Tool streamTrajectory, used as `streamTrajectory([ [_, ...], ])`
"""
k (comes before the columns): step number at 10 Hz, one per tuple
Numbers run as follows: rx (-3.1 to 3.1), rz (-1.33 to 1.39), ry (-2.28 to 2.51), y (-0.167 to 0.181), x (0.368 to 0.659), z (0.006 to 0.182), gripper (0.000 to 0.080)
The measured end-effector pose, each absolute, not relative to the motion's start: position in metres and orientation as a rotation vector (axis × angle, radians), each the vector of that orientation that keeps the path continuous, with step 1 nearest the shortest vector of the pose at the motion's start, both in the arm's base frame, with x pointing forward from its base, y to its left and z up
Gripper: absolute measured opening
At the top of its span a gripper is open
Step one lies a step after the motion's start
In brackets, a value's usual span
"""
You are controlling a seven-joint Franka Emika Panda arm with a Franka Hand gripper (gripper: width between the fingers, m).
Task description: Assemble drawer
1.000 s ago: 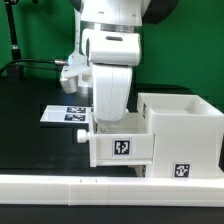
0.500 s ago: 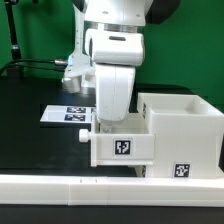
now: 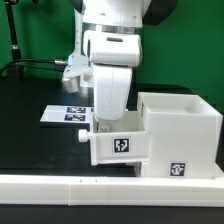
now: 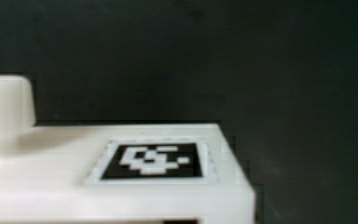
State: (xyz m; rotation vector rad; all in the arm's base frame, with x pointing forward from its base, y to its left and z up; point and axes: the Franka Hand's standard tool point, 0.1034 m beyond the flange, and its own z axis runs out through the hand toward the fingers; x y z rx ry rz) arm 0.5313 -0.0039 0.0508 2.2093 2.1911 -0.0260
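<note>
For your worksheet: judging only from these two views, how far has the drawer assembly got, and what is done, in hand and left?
Done: one tray sits partly slid into the housing, its tagged front and knob sticking out. In hand: the arm stands over that tray; one of the gripper's fingertips shows inside it, but its grip cannot be told. Left: pushing this tray fully home. A second tray is not in view.

tray (image 3: 121, 146) partway inside housing (image 3: 182, 140)

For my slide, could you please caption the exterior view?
Franka arm lowered onto a tagged white drawer tray partly inside the housing, marker board behind.
</note>
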Motion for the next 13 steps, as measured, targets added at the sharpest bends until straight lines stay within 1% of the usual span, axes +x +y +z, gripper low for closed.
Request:
streamTrajectory([
  [6,2.214,-0.021,2.181,-0.0031,0.5309,0.0498,0.0044],
  [13,2.319,-0.032,2.062,0.0038,0.5299,0.0496,0.0044],
])
